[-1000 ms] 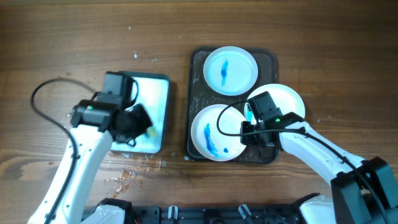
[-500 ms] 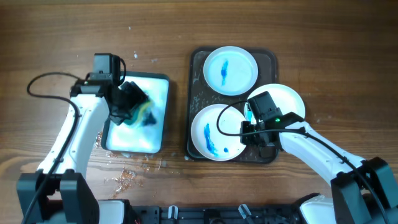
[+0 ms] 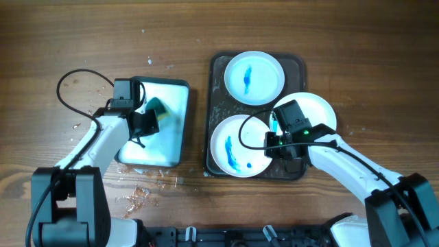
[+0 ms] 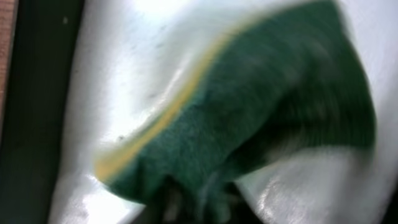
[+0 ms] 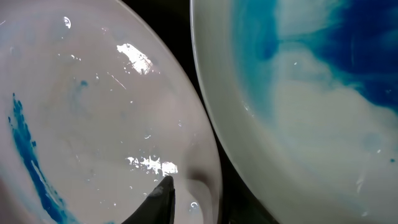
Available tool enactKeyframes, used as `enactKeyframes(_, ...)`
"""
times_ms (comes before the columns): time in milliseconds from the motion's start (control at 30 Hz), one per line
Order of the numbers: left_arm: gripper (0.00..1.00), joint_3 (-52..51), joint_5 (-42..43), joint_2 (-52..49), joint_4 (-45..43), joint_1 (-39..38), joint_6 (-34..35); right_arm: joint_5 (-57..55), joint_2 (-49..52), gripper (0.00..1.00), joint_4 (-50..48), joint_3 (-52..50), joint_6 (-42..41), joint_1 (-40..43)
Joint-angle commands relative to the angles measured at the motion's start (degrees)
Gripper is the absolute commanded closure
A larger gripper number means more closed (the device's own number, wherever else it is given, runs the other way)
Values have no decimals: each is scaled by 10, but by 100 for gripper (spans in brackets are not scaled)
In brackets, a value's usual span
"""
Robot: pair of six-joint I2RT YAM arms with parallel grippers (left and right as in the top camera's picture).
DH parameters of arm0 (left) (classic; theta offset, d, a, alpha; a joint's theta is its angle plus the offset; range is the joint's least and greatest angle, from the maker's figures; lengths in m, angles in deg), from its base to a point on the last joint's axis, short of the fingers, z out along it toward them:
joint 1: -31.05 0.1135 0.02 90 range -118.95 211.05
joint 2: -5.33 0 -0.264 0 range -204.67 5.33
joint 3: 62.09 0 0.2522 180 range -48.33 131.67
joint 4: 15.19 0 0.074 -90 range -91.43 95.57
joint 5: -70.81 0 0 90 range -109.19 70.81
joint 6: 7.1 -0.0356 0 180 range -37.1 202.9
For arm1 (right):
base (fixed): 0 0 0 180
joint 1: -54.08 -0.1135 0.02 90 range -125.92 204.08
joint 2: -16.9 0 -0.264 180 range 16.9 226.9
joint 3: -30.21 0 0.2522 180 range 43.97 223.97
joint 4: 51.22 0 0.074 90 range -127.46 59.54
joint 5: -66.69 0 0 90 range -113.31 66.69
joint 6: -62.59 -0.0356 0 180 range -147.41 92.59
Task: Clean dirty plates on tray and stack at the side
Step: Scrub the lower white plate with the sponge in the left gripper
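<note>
Item: sponge (image 3: 159, 108), left of the tray (image 3: 217, 89), pinched in our left gripper (image 3: 151, 117). Item: smeared plate (image 3: 236, 145), tray's near half, rightward of the sponge. Our right gripper (image 3: 278, 141) sits at its right rim; its fingers are part open.

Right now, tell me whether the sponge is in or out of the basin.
In: overhead, the sponge sits inside the rim of the basin.

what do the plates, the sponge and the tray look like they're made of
Plates: white and glossy, with sharp glints in the right wrist view. Glazed ceramic or hard plastic, can't tell which.
Sponge: green fibrous scouring layer on yellow foam.
Tray: dark with a slight sheen, likely plastic.
</note>
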State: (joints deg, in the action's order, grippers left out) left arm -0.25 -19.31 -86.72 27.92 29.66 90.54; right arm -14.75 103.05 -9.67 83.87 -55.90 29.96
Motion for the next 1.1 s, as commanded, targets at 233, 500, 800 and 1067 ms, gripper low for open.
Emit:
enactKeyframes(233, 96, 201, 195, 88, 318, -3, 63, 5, -1, 75, 1, 2, 16, 0)
enactKeyframes(500, 96, 147, 224, 66, 221, -227, 264, 5, -1, 75, -2, 2, 30, 0)
enactKeyframes(800, 96, 100, 221, -149, 0, -372, 432, 5, -1, 75, 1, 2, 28, 0)
enactKeyframes(1067, 96, 100, 375, -193, -43, -380, 421, 5, -1, 75, 4, 2, 29, 0)
